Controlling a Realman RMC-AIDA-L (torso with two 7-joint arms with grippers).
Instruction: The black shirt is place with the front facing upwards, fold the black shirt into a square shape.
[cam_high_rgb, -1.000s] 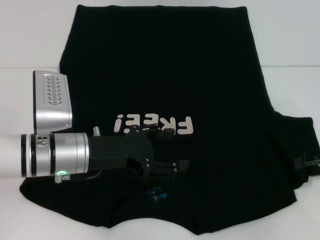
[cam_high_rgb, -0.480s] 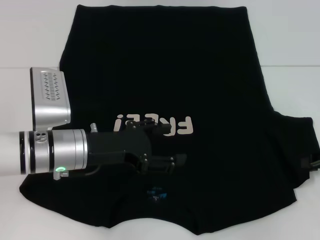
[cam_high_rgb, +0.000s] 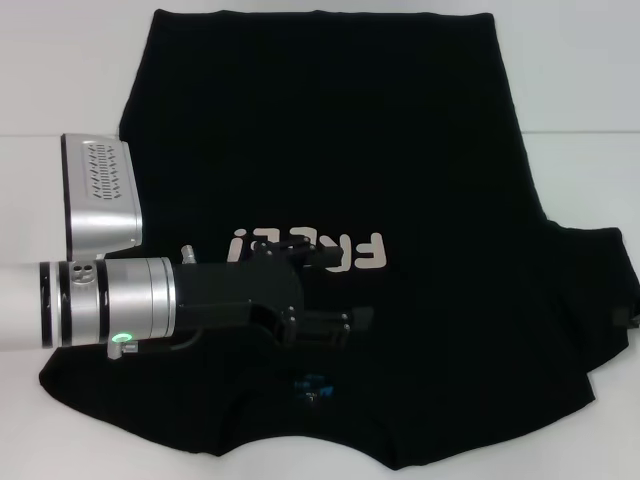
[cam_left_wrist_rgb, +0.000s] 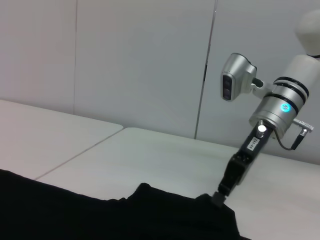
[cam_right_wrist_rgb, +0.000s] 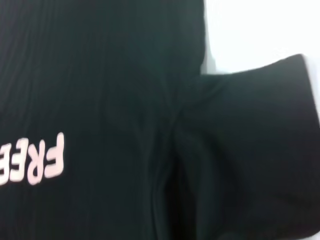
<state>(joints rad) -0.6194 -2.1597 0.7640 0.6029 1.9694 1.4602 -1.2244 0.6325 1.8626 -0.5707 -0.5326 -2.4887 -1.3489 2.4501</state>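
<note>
- We've got the black shirt (cam_high_rgb: 400, 150) spread front-up across the white table (cam_high_rgb: 580, 80), collar edge nearest us.
- Left gripper (cam_high_rgb: 350, 325) hovers over the chest lettering; can't tell its fingers.
- Right gripper (cam_left_wrist_rgb: 220, 197) sits at the right sleeve edge, fingers hidden too.

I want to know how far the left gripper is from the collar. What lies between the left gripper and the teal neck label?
In the head view, only plain black shirt fabric lies between the left gripper and the teal neck label.
</note>
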